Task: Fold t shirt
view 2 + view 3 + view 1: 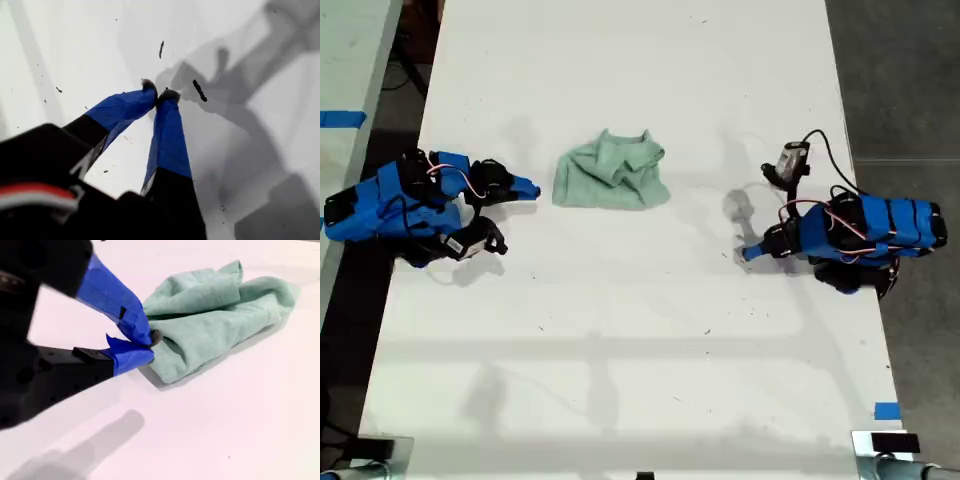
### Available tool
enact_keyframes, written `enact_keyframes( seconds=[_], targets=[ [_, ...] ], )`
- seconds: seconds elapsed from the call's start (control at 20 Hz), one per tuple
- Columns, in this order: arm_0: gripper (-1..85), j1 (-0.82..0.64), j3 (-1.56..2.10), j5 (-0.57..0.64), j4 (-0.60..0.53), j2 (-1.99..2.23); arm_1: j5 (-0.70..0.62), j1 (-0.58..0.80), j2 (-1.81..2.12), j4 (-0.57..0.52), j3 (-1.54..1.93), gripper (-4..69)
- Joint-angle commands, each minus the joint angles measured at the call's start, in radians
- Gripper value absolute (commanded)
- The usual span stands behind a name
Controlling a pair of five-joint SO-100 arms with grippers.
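You are looking at a robotics lab or test setup: a long white bench [620, 330], scuffed with small dark specks, stands on a grey floor [905, 70]. Blue tape marks [886, 410] sit on its edge, loose wiring [825, 150] trails off an arm, and a second pale bench [350, 60] stands alongside at the exterior view's left.

T shirt [611, 175] lies on the counter [640, 350], between my second tool [530, 189], exterior view's left, and my first tool [744, 254], right.
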Motion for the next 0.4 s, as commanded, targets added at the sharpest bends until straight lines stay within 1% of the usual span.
enact_keyframes(
  seconds=[0.0,0.35],
  targets=[
    [-0.1,-0.008,0.011,0.023,-0.005,0.006,-0.017,-0.003,0.005,-0.029,0.057,3.2],
    [-0.1,-0.003,0.011,0.017,-0.005,0.006,-0.023,0.006,0.005,-0.029,0.058,2.9]
  ],
)
